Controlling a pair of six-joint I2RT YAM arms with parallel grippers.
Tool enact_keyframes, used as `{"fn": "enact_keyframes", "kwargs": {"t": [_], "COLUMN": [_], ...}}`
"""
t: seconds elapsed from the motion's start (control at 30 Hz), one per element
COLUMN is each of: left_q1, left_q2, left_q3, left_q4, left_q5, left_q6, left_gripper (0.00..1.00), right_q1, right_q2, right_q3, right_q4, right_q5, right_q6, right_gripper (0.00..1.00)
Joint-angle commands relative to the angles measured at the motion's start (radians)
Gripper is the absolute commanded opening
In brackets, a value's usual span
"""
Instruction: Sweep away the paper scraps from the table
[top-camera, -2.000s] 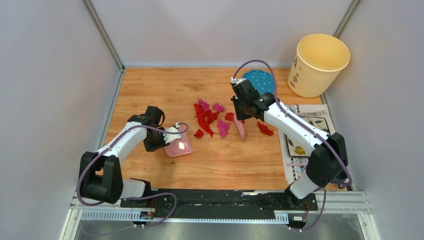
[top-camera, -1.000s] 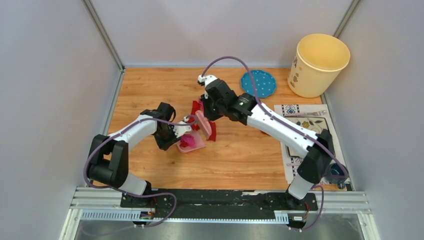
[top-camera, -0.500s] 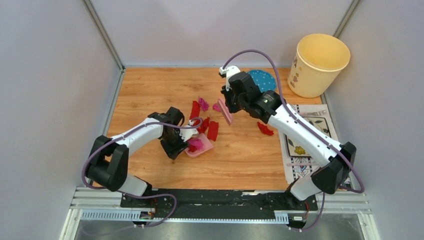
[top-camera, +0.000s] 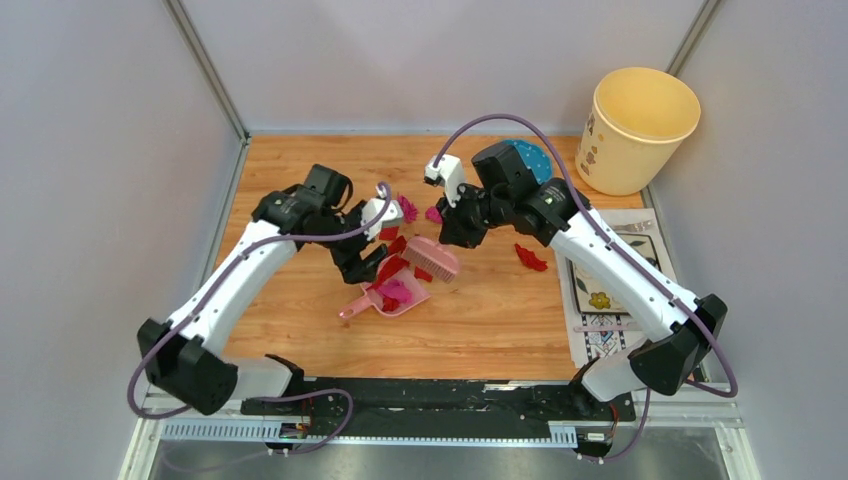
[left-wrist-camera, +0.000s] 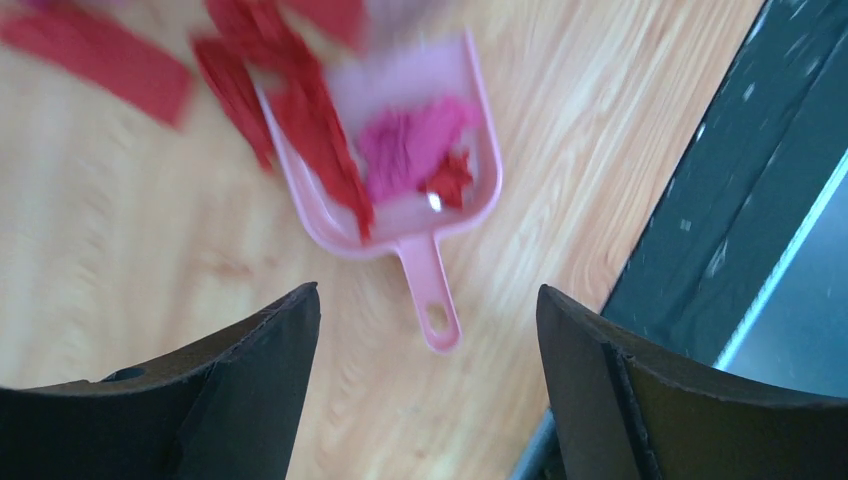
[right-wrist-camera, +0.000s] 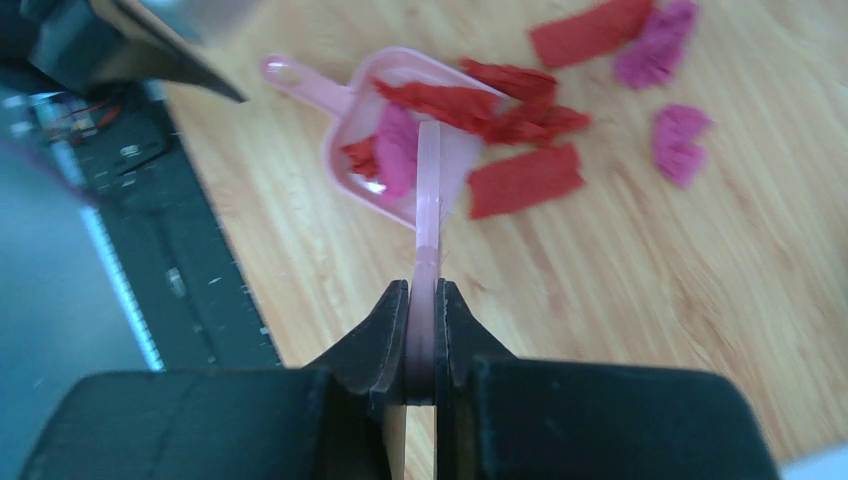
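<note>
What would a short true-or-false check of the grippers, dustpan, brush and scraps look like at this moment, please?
1. The left gripper is clamped on the dustpan. False: its jaws stand wide open above the dustpan, which lies on the table with nothing gripping it.
2. The right gripper is shut on the brush. True.
3. Some paper scraps lie inside the dustpan. True.
4. Every scrap is already in the dustpan. False: several lie on the wood, among them a red scrap off by itself near the placemat.
5. The yellow bucket has tipped over. False: it stands upright at the far right corner.
</note>
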Motion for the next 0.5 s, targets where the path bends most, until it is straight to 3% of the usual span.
{"fn": "enact_keyframes", "kwargs": {"t": [0.0, 0.1, 0.33, 0.47], "left_q1": [-0.001, -0.001, -0.01, -0.036], "left_q2": [-0.146, -0.099, -0.039, -0.028], "left_q3": [0.133, 0.226, 0.19, 0.173], "left_q4": [0.126, 0.126, 0.079, 0.073], "left_q5": [0.25, 0.311, 0.501, 0.514], "left_q6": [0.042, 0.023, 0.128, 0.131], "left_gripper": [0.88, 0.88, 0.89, 0.89], "right_q1": [0.0, 0.002, 0.006, 0.014], "right_q2": [-0.047, -0.045, -0.041, -0.032], "right_q3": [0.047, 0.038, 0.041, 0.056], "right_q4": [0.003, 0.064, 0.127, 0.13], "right_q5": [-0.327, -0.406, -0.469, -0.48], "right_q6": [-0.091, -0.056, 0.001, 0.003], "right_gripper": [0.0, 0.0, 0.0, 0.0]}}
